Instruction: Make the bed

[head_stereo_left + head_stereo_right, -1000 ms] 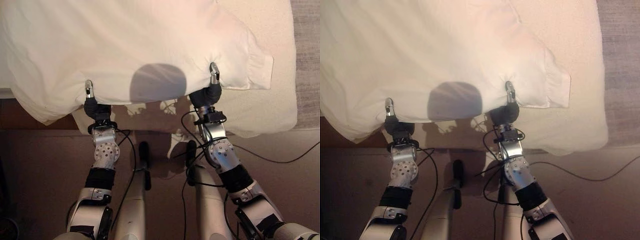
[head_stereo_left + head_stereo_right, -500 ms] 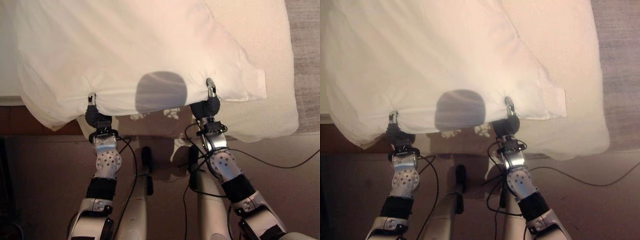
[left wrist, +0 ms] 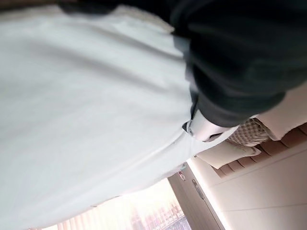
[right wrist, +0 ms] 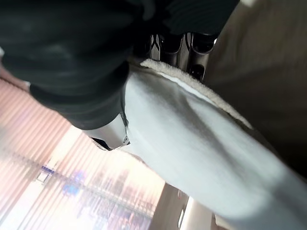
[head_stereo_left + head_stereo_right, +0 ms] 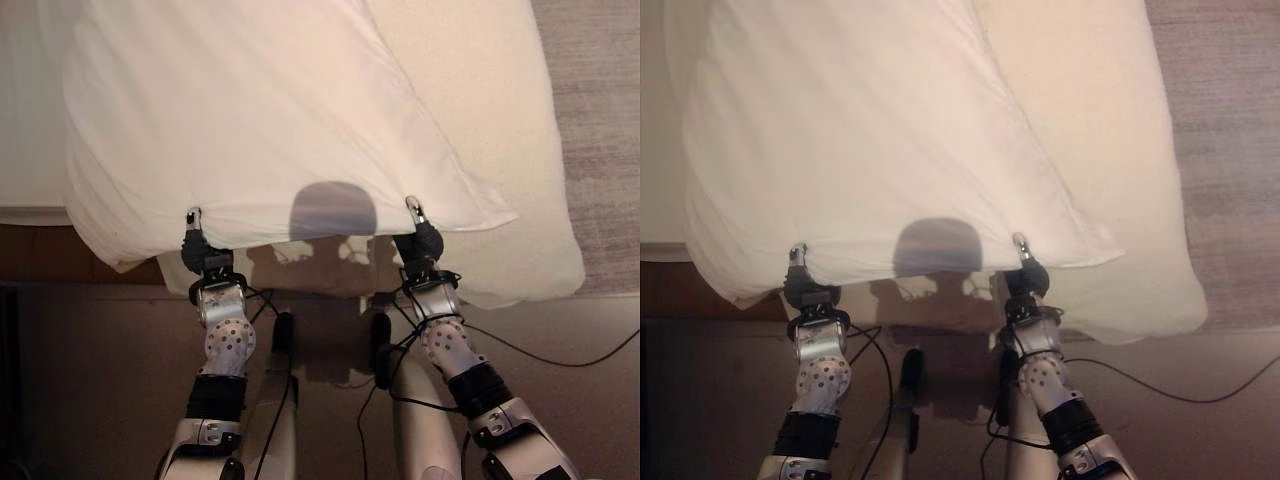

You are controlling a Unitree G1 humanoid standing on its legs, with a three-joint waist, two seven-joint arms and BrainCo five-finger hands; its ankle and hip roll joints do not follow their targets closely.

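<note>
We look down on a bed (image 5: pixel 20 150) with a white duvet (image 5: pixel 250 110) spread over most of it, its near edge lifted off the mattress and hanging just past the foot of the bed. At the left, our left robot hand (image 5: pixel 193 235) pinches that near edge, thumb on top of the cloth and the fingers tucked beneath it; in the left wrist view the white cloth runs right up against the dark cover of the hand (image 3: pixel 230 57) and a silver fingertip (image 3: pixel 204 129) presses into it. The near left corner of the duvet sags below the bed's edge, over a dark wooden bed frame (image 5: pixel 40 255). Between the two hands the hem stretches almost straight, with a round shadow falling on it. To the right, our right robot hand (image 5: pixel 420 232) is clenched on the same hem, thumb over the top; the right wrist view shows the folded edge of the duvet (image 4: pixel 192 143) passing under the thumb (image 4: pixel 108 136) and against the curled fingers (image 4: pixel 180 48). Beyond the right hand a cream blanket (image 5: pixel 500 130) lies under the duvet, running up the bed's right side and drooping over its foot. Furthest right is grey carpet (image 5: pixel 600 120), and brown floor (image 5: pixel 90 370) lies in front of the bed.
</note>
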